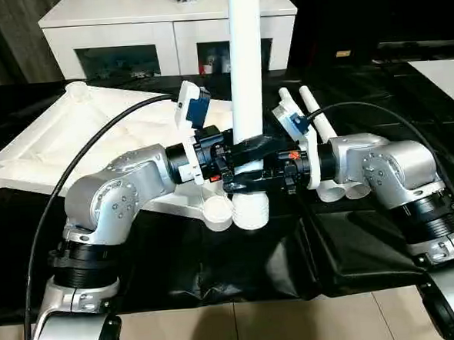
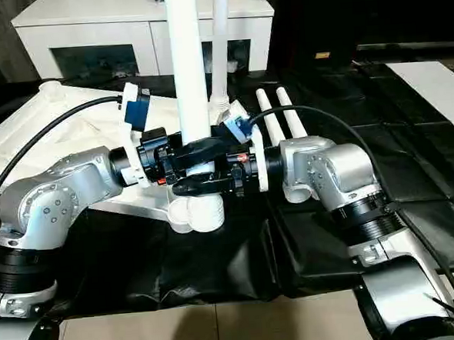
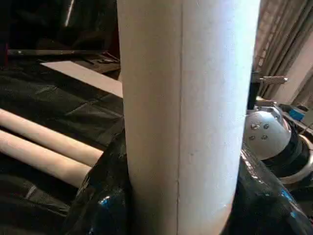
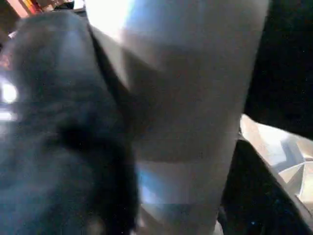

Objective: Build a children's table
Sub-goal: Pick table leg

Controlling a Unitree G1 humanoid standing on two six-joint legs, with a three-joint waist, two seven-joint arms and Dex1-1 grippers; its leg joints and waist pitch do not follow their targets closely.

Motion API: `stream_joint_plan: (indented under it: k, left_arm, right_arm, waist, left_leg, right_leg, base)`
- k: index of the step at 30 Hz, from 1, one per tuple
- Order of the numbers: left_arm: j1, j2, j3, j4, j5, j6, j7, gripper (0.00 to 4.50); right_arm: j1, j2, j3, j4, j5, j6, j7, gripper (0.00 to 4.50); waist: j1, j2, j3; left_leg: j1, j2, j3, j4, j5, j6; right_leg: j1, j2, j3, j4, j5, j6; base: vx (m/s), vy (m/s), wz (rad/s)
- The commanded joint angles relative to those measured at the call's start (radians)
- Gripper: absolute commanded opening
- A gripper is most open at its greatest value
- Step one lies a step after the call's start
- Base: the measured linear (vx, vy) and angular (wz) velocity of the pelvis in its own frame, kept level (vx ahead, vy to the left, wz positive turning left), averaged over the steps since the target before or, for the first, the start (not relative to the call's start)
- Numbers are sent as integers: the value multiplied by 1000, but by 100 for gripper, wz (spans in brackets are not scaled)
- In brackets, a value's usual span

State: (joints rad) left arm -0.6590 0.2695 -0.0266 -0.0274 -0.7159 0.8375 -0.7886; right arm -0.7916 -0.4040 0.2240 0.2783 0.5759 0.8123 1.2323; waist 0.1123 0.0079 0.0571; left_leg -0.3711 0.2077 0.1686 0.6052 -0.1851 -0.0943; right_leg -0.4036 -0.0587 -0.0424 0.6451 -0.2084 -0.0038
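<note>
**A:** Silver forearms fill the lower head view; where do they meet?

**B:** At frame centre. The left gripper (image 1: 228, 164) holds the upright white tapered tubular leg (image 1: 247, 61) in its black fingers. The right gripper (image 1: 267, 170) is at the same leg; its fingers are closing on it.

**A:** And the white plastic ribbed tabletop (image 1: 94, 139)?

**B:** Upper left, underside up, with the leg's foot beside its near corner socket (image 1: 218, 211). Two spare white tubular legs (image 1: 316, 110) lie right of centre.

**A:** The wrist views?

**B:** Smooth, seamed tube close up (image 3: 188, 117). I judge the leg is being passed between the grippers; next, regrip it with the left.
</note>
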Motion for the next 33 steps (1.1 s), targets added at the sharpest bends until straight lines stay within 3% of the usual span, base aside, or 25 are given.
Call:
stream_joint_plan:
  k: [1, 8, 12, 14, 30, 31, 33]
  left_arm:
    - [1, -7, 23, -38, -47, 18, -5, 286]
    - [-21, -8, 53, -12, -42, 5, 20, 349]
    - [-42, -10, 72, 5, -50, 15, 31, 353]
    - [-48, -12, 75, 15, -49, 19, 39, 320]
    - [-55, 5, 66, 21, -55, 22, 4, 194]
    - [-51, 10, 61, 12, -61, 24, -10, 191]
    - [-44, 18, 55, -5, -74, 32, -32, 186]
  right_arm:
    - [-2, -2, -3, -2, -22, -17, -6, 200]
    - [12, -6, 9, -9, -34, -26, 4, 187]
    - [13, -5, 12, -8, -38, -31, 4, 187]
    - [16, -6, 16, -12, -40, -34, 5, 186]
    - [13, -6, 22, -14, -67, -66, 20, 186]
    - [13, -5, 21, -14, -70, -75, 20, 242]
    - [10, -2, 17, -13, -65, -78, 29, 256]
  waist:
    - [1, -9, -77]
    - [2, -8, -78]
    - [1, -6, -78]
    - [2, -5, -79]
    - [2, -8, -79]
    - [2, -7, -79]
    - [2, -7, -79]
  left_leg:
    - [4, 10, 3, -54, -69, 18]
    - [4, 10, 3, -54, -65, 20]
    - [5, 8, 2, -53, -71, 20]
    - [5, 8, 2, -52, -66, 20]
    - [5, 9, 2, -52, -69, 23]
    - [5, 9, 2, -52, -68, 23]
    - [5, 9, 2, -53, -66, 23]
  right_leg:
    - [65, -59, 37, -64, 10, -253]
    - [64, -59, 37, -64, 12, -249]
    - [65, -58, 37, -64, 17, -252]
    - [65, -58, 36, -63, 25, -253]
    - [66, -59, 37, -63, 15, -253]
    - [65, -58, 36, -63, 13, -252]
    - [65, -59, 36, -62, 19, -253]
  base:
    - [0, 0, 0]
    - [0, 0, 0]
    - [0, 0, 0]
    - [0, 0, 0]
    - [0, 0, 0]
    - [0, 0, 0]
    - [0, 0, 0]
